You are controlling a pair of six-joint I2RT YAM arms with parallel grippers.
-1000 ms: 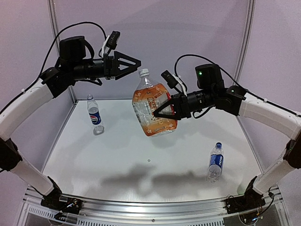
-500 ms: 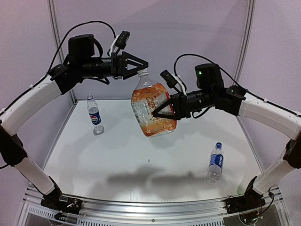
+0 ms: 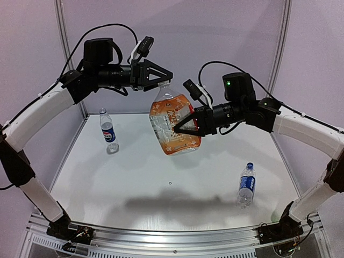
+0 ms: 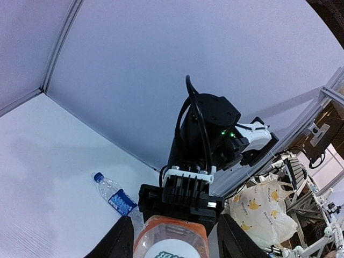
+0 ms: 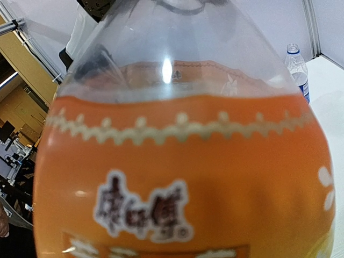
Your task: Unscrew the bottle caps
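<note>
The right tool [image 3: 180, 128] is clamped on the belly of the squat orange-labelled bottle [image 3: 165, 121] and holds it in the air above the tabletop [image 3: 161, 183], tilted, with its neck leaning up and toward the left arm. In the right wrist view the bottle's clear shoulder and orange label fill nearly the whole picture (the tool's own fingers do not show there).

The left tool [image 3: 164, 80] reaches in level from the left and sits at the top of that bottle. Its fingers [image 4: 119, 242] stand wide apart in the left wrist view, one on each side of the bottle's top, with a gap between them and the plastic. The whitish cap [image 3: 164, 84] is on the neck, right at the tips of the left tool and partly hidden by them; I cannot tell whether either finger touches it.

The left slim bottle [image 3: 107, 131] stands on the tabletop near the back left corner, its left blue cap [image 5: 291, 48] off. The right slim bottle [image 3: 246, 185] is on the tabletop near the right edge, well apart from the other, with its right blue cap [image 3: 250, 165] on.
</note>
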